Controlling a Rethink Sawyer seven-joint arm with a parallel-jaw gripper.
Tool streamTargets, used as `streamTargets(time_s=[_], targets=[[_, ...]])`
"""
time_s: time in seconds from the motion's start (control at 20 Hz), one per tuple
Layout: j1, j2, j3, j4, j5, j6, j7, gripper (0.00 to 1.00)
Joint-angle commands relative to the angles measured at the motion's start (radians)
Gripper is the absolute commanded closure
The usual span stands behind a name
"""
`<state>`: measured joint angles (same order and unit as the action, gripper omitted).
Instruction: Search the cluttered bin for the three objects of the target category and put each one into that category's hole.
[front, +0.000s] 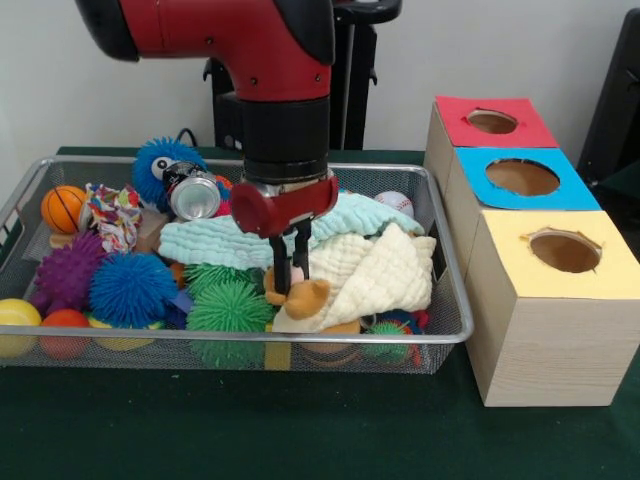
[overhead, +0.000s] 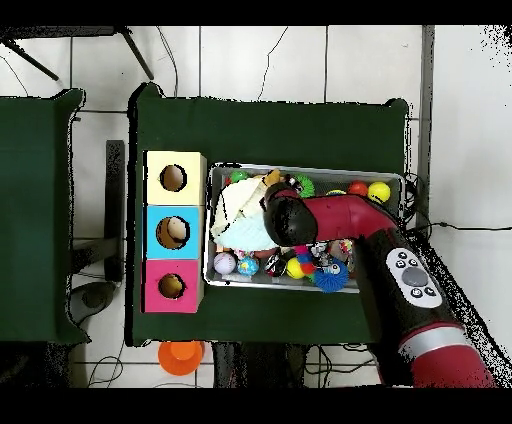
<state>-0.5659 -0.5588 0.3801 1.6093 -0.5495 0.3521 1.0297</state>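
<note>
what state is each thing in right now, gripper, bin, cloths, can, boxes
gripper: lowered into the bin, fingers around a tan plush toy
wire-mesh bin: crowded
cream cloth: crumpled
mint cloth: crumpled
silver can: lying on its side
three boxes: holes open

bin (front: 445, 250): silver wire mesh, metal | cloths under tool: cream (front: 385, 275) crinkly, mint (front: 215, 240) ribbed terry | puffer balls (front: 130, 288) left of tool: spiky rubber | can (front: 195, 195): shiny metal | boxes (front: 540, 340) right of tool: pale wood grain, matt paper tops | arm (front: 270, 45): glossy red plastic
</note>
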Motion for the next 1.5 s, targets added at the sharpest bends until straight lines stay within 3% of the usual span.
streamTargets(time_s=[0.05,0.35,1.05,1.25,1.5], targets=[[0.095,-0.173,-0.082,0.100,0.067,0.191,0.193,1.00],[0.228,-0.198,-0.174,0.069,0.106,0.341,0.240,1.00],[0.432,-0.280,-0.266,0.020,0.209,0.722,0.263,1.00],[0.478,-0.284,-0.275,0.005,0.236,0.784,0.287,1.00],[0.522,-0.266,-0.264,0.034,0.314,0.782,0.334,1.00]])
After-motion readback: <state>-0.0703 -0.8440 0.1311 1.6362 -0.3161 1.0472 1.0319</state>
